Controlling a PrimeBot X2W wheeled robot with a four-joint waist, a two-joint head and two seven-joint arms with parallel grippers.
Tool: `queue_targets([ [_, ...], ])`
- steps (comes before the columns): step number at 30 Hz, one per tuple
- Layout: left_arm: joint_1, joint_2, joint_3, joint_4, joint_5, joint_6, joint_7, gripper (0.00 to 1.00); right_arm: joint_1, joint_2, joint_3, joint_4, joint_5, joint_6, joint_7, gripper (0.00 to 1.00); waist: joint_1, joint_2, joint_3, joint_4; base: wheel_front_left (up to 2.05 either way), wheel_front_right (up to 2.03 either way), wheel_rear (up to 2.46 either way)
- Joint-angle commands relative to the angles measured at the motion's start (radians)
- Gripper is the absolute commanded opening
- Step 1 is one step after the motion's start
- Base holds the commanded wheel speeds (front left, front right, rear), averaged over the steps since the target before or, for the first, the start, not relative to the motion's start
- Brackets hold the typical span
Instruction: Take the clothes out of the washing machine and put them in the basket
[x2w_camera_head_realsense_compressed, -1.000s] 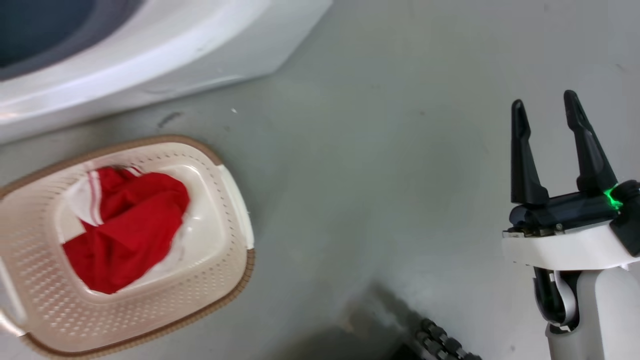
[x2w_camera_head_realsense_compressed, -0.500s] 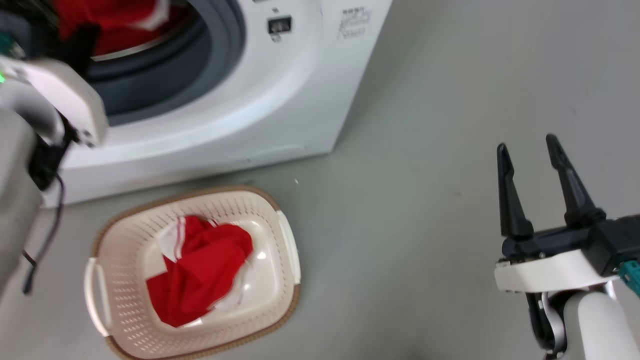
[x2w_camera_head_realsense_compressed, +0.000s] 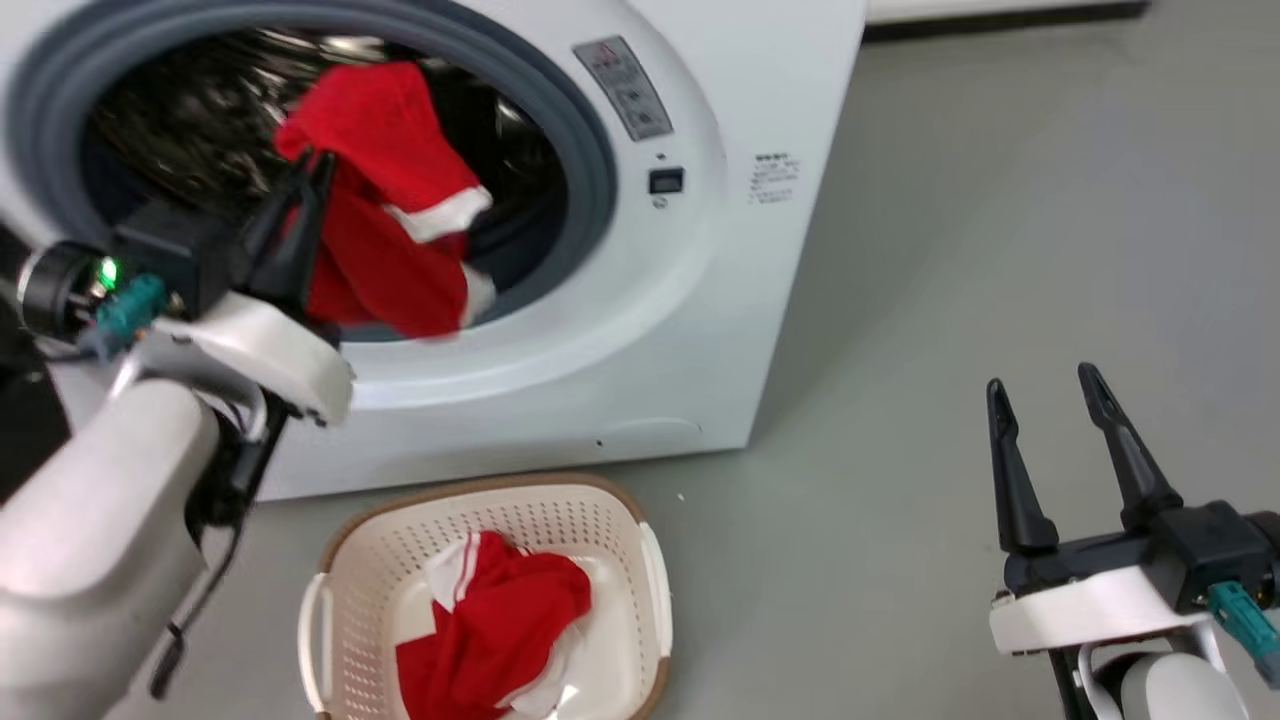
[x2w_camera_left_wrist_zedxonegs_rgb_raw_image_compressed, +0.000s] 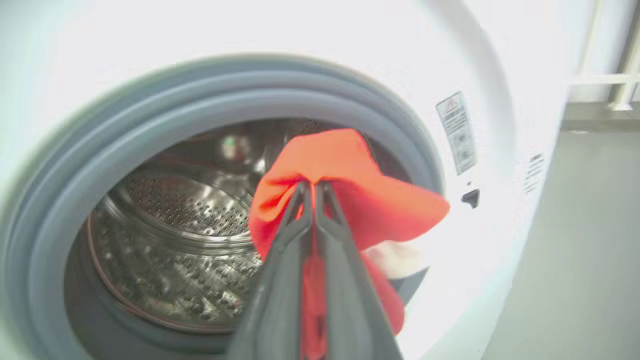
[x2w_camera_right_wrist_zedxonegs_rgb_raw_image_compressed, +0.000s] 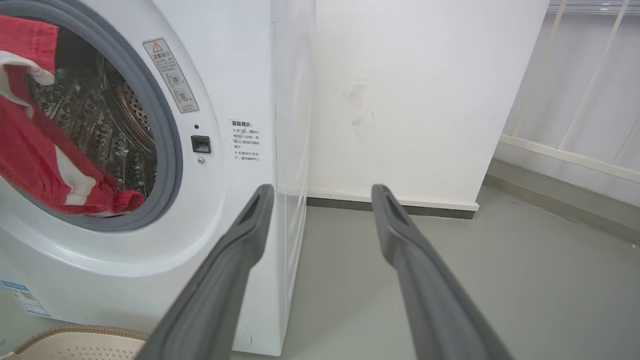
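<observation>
I find left jaws clenched on a red garment (x2w_camera_head_realsense_compressed: 385, 215) at the washing machine (x2w_camera_head_realsense_compressed: 720, 330) porthole, right jaws released; trailing hem may snag the grey seal (x2w_camera_head_realsense_compressed: 592, 170) or miss the basket (x2w_camera_head_realsense_compressed: 480, 487).

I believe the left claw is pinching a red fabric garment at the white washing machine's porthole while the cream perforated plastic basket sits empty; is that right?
Not quite: the head view shows the cream perforated plastic basket holding a red striped garment. The left claw does pinch red fabric at the porthole.
</observation>
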Motion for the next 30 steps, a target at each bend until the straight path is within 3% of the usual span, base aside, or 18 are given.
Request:
queue_targets([
  [1,0.042,0.007,0.013,-0.059,0.009,0.027,-0.006,0.00,0.020,0.001,-0.003,0.004,-0.009,-0.001,-0.002,1.00,0.0003,0.0000,-0.044,0.035,0.00,0.00,0.00],
  [8,0.168,0.030,0.026,-0.281,0.040,0.125,-0.005,0.00,0.040,0.001,-0.019,0.003,-0.012,-0.001,-0.002,1.00,0.0003,0.0000,-0.072,0.066,0.00,0.00,0.00],
  [15,0.272,0.036,-0.013,-0.352,0.017,0.157,0.024,0.00,0.035,0.001,-0.018,-0.006,-0.018,-0.001,-0.002,1.00,0.0003,0.0000,-0.046,0.077,0.00,0.00,0.00],
  [22,0.313,0.005,-0.078,-0.240,0.008,0.112,0.051,0.00,0.002,0.001,-0.020,-0.018,-0.023,-0.001,-0.002,1.00,0.0003,0.0000,0.034,0.068,0.00,0.00,0.00],
  [30,0.260,-0.080,-0.178,0.062,0.056,0.020,0.072,0.00,-0.034,0.001,-0.026,-0.027,-0.035,-0.001,-0.002,1.00,0.0003,0.0000,0.152,0.047,0.00,0.00,0.00],
])
